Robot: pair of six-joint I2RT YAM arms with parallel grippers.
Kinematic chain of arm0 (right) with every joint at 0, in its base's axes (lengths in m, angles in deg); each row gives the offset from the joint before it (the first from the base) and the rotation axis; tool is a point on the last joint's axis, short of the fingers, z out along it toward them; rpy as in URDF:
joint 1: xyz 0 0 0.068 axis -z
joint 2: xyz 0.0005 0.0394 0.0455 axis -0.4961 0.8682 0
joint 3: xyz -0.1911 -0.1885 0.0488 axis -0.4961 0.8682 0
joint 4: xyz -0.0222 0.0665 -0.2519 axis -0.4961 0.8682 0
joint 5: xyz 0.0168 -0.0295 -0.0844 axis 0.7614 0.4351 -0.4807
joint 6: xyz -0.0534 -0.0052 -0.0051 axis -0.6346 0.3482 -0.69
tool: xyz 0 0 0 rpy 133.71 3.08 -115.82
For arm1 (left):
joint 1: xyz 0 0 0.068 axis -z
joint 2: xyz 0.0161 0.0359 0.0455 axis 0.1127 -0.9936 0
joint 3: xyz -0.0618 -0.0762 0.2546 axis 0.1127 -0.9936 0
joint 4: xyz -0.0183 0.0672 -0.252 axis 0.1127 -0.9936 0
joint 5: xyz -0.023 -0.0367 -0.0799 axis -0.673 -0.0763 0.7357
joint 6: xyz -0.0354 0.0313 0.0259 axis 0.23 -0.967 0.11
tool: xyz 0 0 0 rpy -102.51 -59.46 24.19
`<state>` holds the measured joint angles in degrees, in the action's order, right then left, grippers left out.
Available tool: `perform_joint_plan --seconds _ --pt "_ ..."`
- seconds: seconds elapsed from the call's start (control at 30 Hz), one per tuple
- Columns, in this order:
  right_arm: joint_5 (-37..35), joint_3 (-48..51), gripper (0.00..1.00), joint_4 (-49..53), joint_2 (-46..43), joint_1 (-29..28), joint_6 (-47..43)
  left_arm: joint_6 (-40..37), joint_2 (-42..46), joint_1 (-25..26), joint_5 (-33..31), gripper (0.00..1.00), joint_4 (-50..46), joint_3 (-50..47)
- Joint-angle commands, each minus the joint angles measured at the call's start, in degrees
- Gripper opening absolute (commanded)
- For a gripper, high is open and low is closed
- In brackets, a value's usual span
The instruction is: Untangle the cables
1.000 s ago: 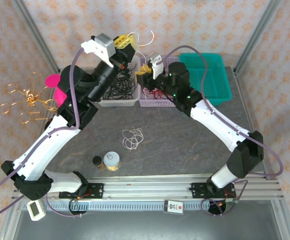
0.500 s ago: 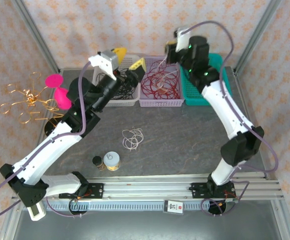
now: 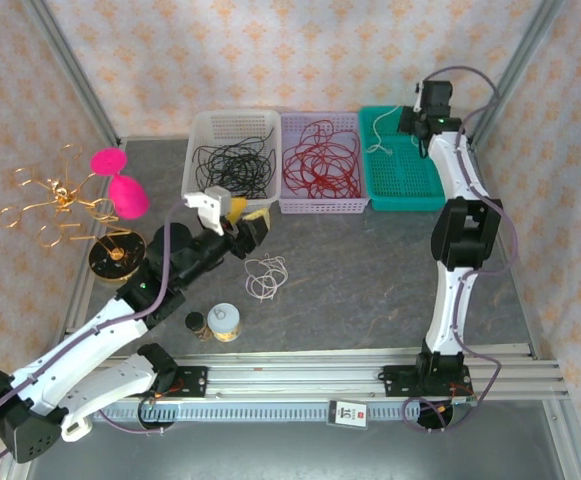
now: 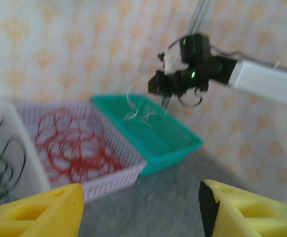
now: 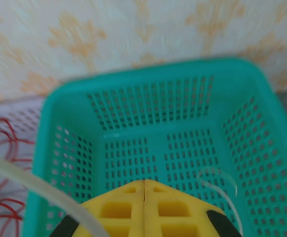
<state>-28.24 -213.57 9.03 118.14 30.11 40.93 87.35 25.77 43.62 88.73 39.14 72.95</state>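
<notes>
My right tool (image 3: 408,122), pinching an off-white cable (image 4: 139,109), has swung over the teal basket (image 3: 410,182). My left tool (image 4: 141,202), spread and empty, has drawn back over the worktop (image 3: 370,280). Black cables (image 3: 232,165) and red cables (image 3: 315,160) lie sorted; one off-white coil (image 3: 267,275) remains.

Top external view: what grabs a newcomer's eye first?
Along the far edge sit a white plastic basket of black cables, a lilac basket of red cables and a teal basket. Above it the right gripper, fingers shut, dangles an off-white cable; another pale coil lies mid-table.
</notes>
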Motion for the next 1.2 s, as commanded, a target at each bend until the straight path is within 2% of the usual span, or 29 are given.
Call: perform_joint_plan --seconds 0.0,0.03,0.17,0.3,0.4,0.53,0.67,0.8,0.97,1.07,1.17 --pt "-3.81 -1.52 0.00 3.56 2.36 -1.20 3.39 6.01 -0.12 0.29 -3.59 0.62 -5.94 -3.29" --pt "-5.65 -1.45 0.00 4.52 3.41 -1.08 3.94 6.36 -0.59 0.30 -4.26 0.62 -6.74 -3.60" --pt "-8.77 -1.04 0.13 7.31 5.72 -0.70 4.83 6.72 -3.93 0.26 -6.41 0.62 -10.60 -3.12" --pt "-12.90 -1.72 0.44 9.68 4.49 -0.54 4.46 6.73 -7.62 0.26 -7.75 0.63 -13.66 -2.04" --pt "-13.72 -2.42 0.57 11.90 1.19 -0.60 4.31 7.67 -10.14 0.23 -8.86 0.65 -15.31 -1.68" --pt "-11.13 5.68 0.60 8.91 -8.83 -1.26 4.89 8.00 -14.16 0.26 -9.80 0.66 -16.59 -0.70" --pt "-7.87 23.02 0.60 -0.54 -23.61 -4.11 6.68 10.01 -20.34 0.29 -12.68 0.58 -20.04 1.32" --pt "-4.78 40.09 0.60 -9.15 -36.25 -8.54 9.41 11.51 -25.34 0.19 -11.99 0.54 -20.54 2.33" --pt "-1.13 54.16 0.60 -14.41 -44.38 -12.63 12.74 17.12 -29.35 -1.73 -10.52 0.50 -20.59 3.69" --pt "-1.94 58.71 0.60 -15.07 -46.56 -14.69 12.42 18.11 -30.77 -2.34 -7.71 0.50 -18.71 4.60" --pt "-2.86 61.06 0.60 -14.83 -47.72 -14.86 12.46 18.11 -32.92 -3.25 -8.27 0.50 -22.70 7.28"
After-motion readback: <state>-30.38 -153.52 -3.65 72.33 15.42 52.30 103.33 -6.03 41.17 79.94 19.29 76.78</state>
